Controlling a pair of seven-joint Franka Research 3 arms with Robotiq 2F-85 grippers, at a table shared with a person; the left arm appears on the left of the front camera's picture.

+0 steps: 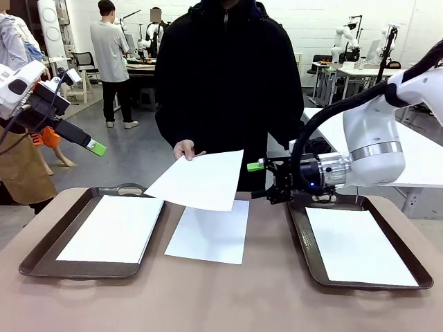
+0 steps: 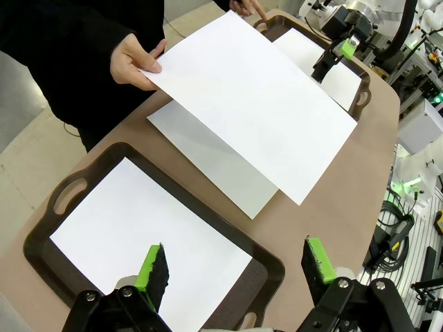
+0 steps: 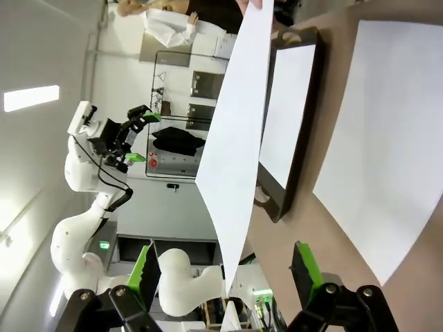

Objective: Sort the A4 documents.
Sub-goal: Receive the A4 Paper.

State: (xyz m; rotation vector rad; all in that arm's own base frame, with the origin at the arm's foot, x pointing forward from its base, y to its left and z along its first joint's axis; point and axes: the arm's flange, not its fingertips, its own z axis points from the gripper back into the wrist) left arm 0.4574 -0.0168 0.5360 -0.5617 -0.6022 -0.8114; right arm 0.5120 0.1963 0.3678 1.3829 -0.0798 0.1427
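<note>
paper sheet (image 1: 197, 180): thin, light, floppy; pinch its free edge | left tool (image 2: 235, 266): wide apart, empty | right tool (image 3: 225, 266): wide apart, empty

The held sheet (image 1: 197, 181) covers a far corner of the sheet (image 1: 211, 235) on the tabletop (image 1: 228, 297). The right end effector (image 1: 260, 181) partly hides the far handle of the right tray (image 1: 410, 268). The left arm (image 1: 28, 97) is cut off at the picture's edge, the person's second hand (image 2: 243, 7) at the left wrist view's top.
</note>
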